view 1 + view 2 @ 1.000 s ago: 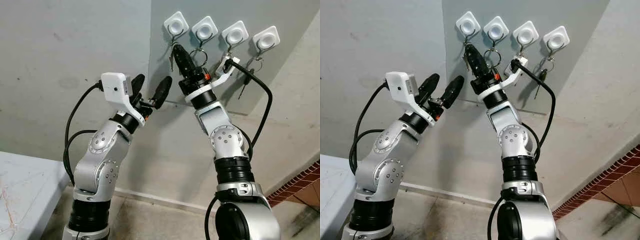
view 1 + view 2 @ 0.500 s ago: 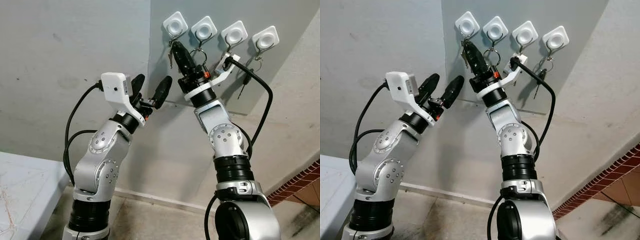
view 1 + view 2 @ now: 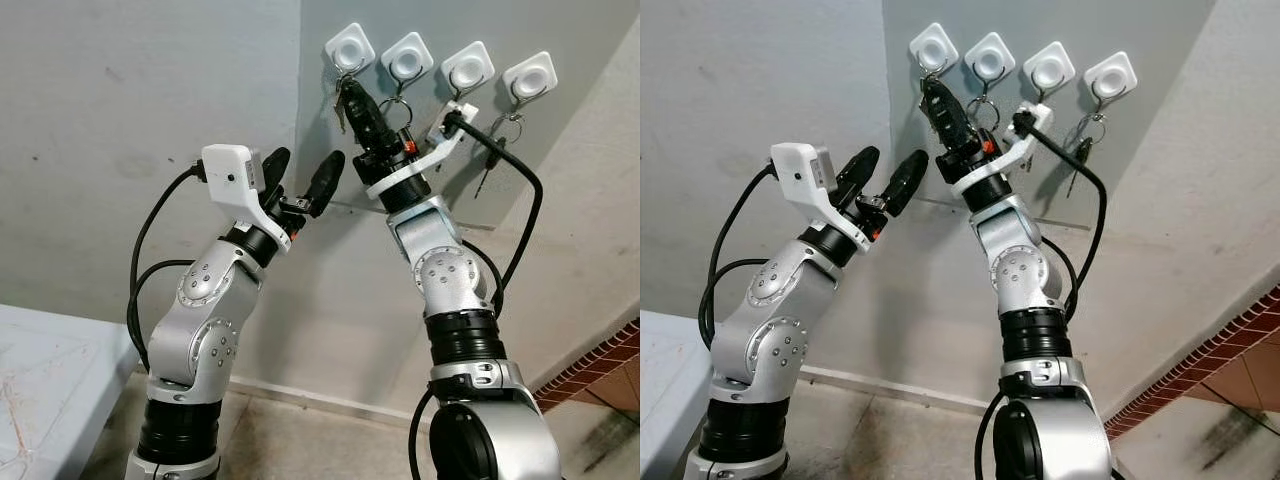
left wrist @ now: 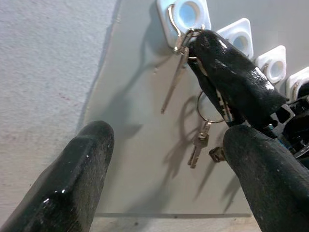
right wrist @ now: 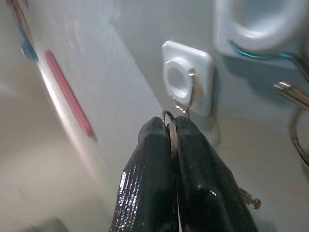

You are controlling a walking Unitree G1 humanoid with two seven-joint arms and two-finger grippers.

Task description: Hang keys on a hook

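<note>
Four white square hooks sit in a row on a grey wall panel. My right gripper point(image 3: 347, 92) is raised to the leftmost hook point(image 3: 350, 47) and is shut on a key ring point(image 5: 167, 116). The ring's top is right at that hook's point(image 5: 186, 79) metal wire; I cannot tell whether it is over the wire. A silver key point(image 4: 173, 84) dangles from the ring beside the right gripper's fingers point(image 4: 231, 77). My left gripper point(image 3: 306, 160) is held up lower and to the left of the panel, open and with nothing in it.
The second hook point(image 3: 408, 57) carries a ring with small keys point(image 4: 199, 141). The third hook point(image 3: 469, 67) and fourth hook point(image 3: 531, 76) also hold keys, one dark point(image 3: 490, 165). A black cable point(image 3: 525, 200) loops off my right wrist. A white table point(image 3: 40, 370) stands at the lower left.
My right gripper has barely moved with the key ring, staying at the leftmost hook. The left arm has stayed put.
</note>
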